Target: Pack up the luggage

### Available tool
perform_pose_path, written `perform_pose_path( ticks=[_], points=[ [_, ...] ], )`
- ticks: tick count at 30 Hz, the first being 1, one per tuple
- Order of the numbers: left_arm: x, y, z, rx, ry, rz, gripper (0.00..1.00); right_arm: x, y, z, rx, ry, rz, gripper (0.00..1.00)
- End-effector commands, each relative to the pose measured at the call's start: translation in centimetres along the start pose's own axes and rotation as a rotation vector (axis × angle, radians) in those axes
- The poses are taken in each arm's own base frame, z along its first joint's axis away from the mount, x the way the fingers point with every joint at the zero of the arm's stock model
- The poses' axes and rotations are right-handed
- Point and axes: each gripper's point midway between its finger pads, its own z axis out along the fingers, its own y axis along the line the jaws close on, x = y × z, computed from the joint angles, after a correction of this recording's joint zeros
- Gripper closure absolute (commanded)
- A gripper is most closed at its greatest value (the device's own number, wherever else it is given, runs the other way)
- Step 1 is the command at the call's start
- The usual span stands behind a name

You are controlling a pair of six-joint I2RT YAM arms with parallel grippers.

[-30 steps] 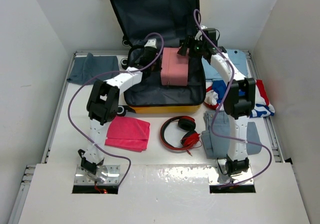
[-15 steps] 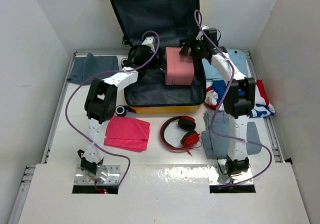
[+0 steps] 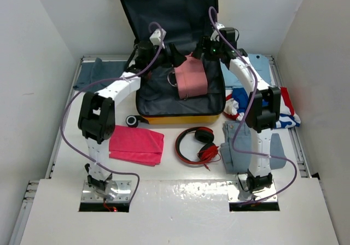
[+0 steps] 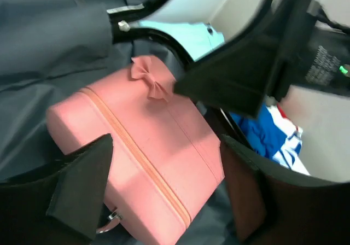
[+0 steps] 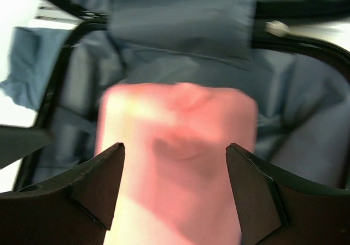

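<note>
White table (image 3: 180, 201) in the top view, near edge first: red cloth (image 3: 136, 145) at 7 o'clock of the luggage (image 3: 180, 118), red-black headphones (image 3: 198, 145) at 6, folded grey-blue garment (image 3: 273, 146) at 5, partly under the right arm. Striped cloth (image 3: 285, 112) at 3. Luggage lies open mid-table, yellow shell edge toward the arm bases, lid (image 3: 167, 10) upright at 12 against the back wall. Pink case (image 3: 191, 80) lies tilted on the grey lining; left gripper (image 3: 174, 56) at its 11, right gripper (image 3: 199, 52) at its 1. The left wrist view shows the case's bow (image 4: 149, 83) and zip seam (image 4: 136, 157); fingers (image 4: 82, 190) spread wide either side, contact unclear. Right wrist view is blurred: fingers (image 5: 95, 185) wide, case between them. Dark blue cloth (image 3: 101, 73) at 10, light blue cloth (image 3: 262, 67) at 2, arm partly covering it.
</note>
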Motion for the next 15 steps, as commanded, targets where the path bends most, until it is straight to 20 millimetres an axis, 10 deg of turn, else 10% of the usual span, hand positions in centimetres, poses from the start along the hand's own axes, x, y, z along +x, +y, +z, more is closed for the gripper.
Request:
perform_pose_path(
  ticks=[1,7,15],
  points=[
    [-2.3,1.6,-1.4,-0.094,-0.053,0.009,0.24,-4.2,4.2,-3.0,-0.076,-0.109,-0.086,0.26],
    [-1.7,8.9,-4.9,-0.511,-0.002,0.083,0.82,-4.7,5.4,-4.7,-0.087,-0.112,-0.143,0.26],
    [6.3,10.3,-6.0,-0.708,0.248,0.178,1.0,-0.8,6.3,-7.4,-0.111,0.007,-0.143,0.29]
  ],
)
